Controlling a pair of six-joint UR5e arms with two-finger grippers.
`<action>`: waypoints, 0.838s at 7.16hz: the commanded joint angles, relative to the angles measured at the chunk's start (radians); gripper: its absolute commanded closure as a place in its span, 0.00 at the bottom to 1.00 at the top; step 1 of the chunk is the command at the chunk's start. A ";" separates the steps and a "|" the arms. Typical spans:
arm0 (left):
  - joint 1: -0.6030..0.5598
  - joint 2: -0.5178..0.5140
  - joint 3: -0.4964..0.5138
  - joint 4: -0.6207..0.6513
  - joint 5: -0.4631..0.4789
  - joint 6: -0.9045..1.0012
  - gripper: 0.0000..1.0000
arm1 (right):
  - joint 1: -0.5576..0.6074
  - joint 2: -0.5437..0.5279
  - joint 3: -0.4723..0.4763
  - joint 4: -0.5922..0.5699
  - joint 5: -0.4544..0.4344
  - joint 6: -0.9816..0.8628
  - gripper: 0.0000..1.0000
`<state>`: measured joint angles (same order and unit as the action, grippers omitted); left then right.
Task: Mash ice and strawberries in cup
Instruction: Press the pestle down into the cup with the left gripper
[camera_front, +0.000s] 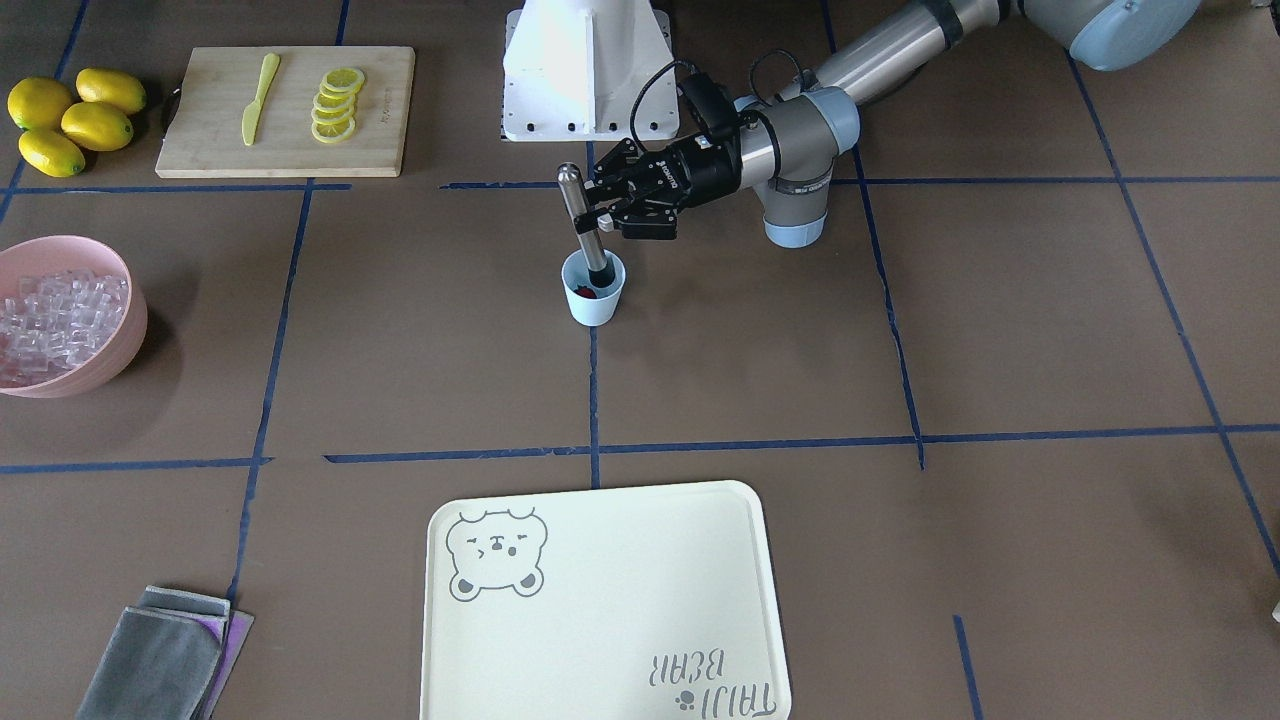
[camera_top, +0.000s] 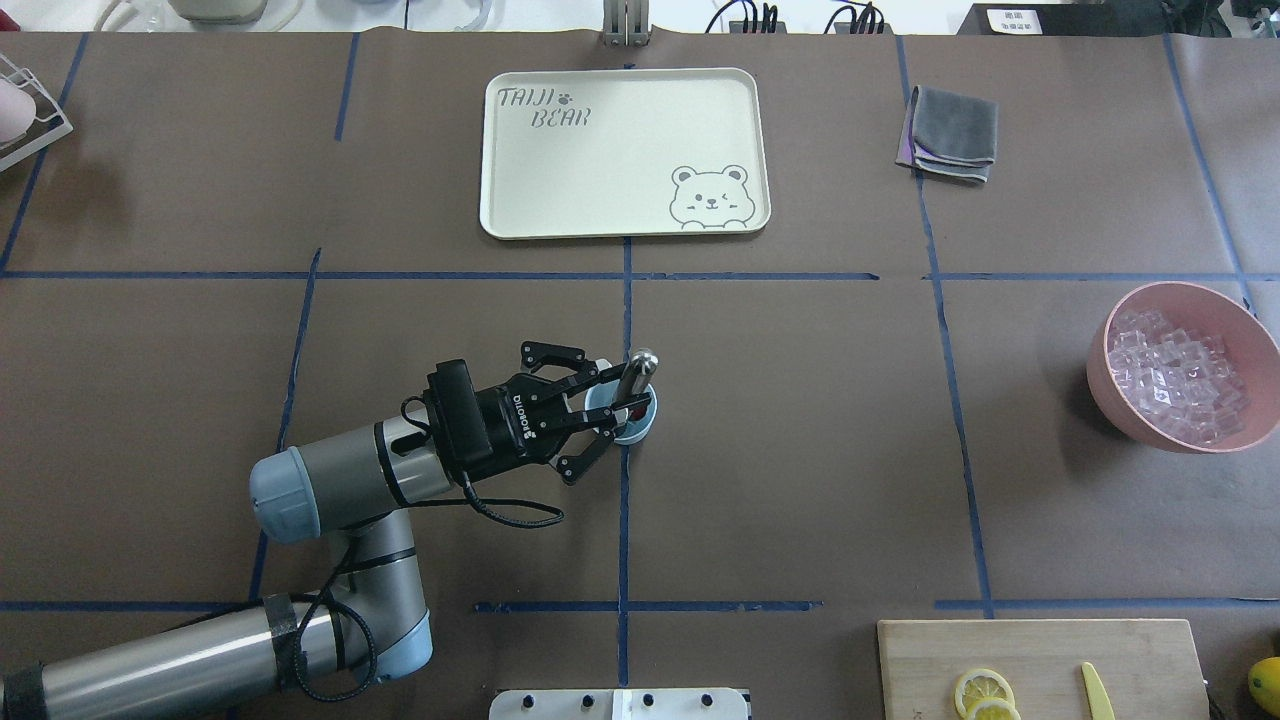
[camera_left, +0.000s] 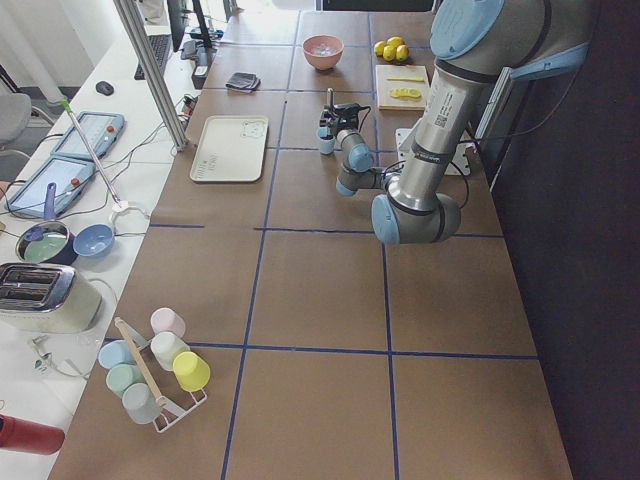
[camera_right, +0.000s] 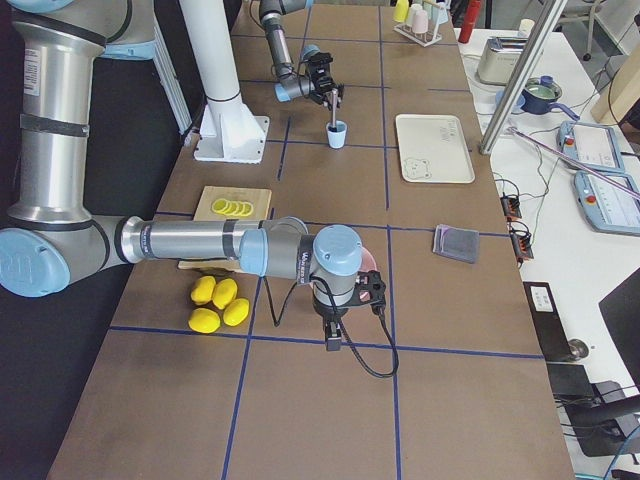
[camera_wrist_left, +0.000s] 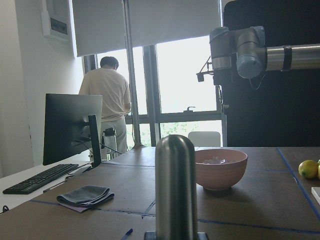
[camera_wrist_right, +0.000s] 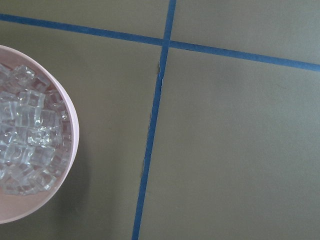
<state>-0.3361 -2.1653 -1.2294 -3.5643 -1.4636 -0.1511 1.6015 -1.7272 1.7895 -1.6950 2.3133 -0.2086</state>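
Note:
A small light blue cup (camera_front: 595, 300) stands near the table's middle, on a blue tape line. My left gripper (camera_front: 592, 212) is shut on a metal muddler (camera_front: 571, 190), whose lower end is inside the cup. A red strawberry piece (camera_front: 583, 293) lies in the cup beside the muddler's tip. In the overhead view the left gripper (camera_top: 618, 396) hides part of the cup (camera_top: 640, 428). Ice (camera_front: 50, 320) fills the pink bowl (camera_front: 125, 345); whether any is in the cup I cannot tell. My right gripper (camera_right: 333, 342) hangs beside the bowl, and I cannot tell its state.
A cutting board (camera_front: 290, 130) holds lemon slices (camera_front: 335, 105) and a yellow knife (camera_front: 260, 98), with whole lemons (camera_front: 70, 120) beside it. A cream tray (camera_front: 600, 600) and a folded grey cloth (camera_front: 165, 655) lie on the operators' side. A person (camera_wrist_left: 107, 100) stands by the window.

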 joint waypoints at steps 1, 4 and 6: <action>0.005 -0.001 0.013 -0.002 0.006 0.007 1.00 | 0.000 0.000 -0.005 0.002 0.000 0.000 0.01; -0.029 -0.025 -0.030 0.007 0.017 -0.002 1.00 | 0.000 0.005 -0.007 0.002 0.000 -0.002 0.01; -0.092 -0.018 -0.071 0.071 0.011 -0.054 1.00 | 0.000 0.005 -0.005 0.002 0.000 0.000 0.01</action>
<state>-0.3934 -2.1866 -1.2771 -3.5393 -1.4488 -0.1721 1.6015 -1.7230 1.7835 -1.6935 2.3133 -0.2097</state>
